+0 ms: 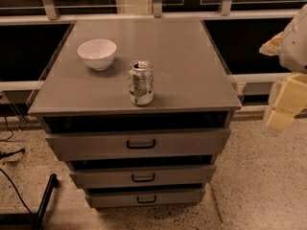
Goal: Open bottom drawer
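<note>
The bottom drawer (146, 197) is the lowest and narrowest of three grey drawers in the cabinet, with a small black loop handle (146, 200) at its centre. It looks shut, its front about in line with the drawers above. My gripper (283, 111) is at the right edge of the view, pale yellow, hanging beside the cabinet's right side, well above and to the right of the bottom drawer.
The middle drawer (143, 176) and top drawer (140, 143) sit above it. On the cabinet top (192, 71) stand a white bowl (97, 53) and a crushed soda can (141, 83). Black cables and a black leg (45, 198) lie on the floor at left.
</note>
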Robot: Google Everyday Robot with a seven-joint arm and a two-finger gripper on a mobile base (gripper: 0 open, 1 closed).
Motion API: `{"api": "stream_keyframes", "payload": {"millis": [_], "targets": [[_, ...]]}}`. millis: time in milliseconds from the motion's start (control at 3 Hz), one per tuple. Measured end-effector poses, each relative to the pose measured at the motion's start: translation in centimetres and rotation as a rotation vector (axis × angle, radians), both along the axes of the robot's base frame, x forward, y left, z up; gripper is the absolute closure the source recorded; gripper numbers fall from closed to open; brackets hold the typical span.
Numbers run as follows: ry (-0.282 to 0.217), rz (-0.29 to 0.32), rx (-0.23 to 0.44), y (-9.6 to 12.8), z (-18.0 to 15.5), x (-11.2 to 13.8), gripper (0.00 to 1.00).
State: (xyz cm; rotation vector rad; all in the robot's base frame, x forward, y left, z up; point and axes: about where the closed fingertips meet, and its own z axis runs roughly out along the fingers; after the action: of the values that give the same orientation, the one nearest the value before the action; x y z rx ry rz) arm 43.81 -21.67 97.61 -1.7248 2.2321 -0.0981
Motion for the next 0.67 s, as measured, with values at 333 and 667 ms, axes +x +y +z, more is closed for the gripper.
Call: {"api": "stream_keyframes", "payload": {"millis": [333, 667], "targets": [[0.0, 0.0, 0.0, 0.0, 0.0, 0.0, 0.0], [-0.004, -0.032, 0.03, -0.2, -1.6, -0.5, 0.0]]}}
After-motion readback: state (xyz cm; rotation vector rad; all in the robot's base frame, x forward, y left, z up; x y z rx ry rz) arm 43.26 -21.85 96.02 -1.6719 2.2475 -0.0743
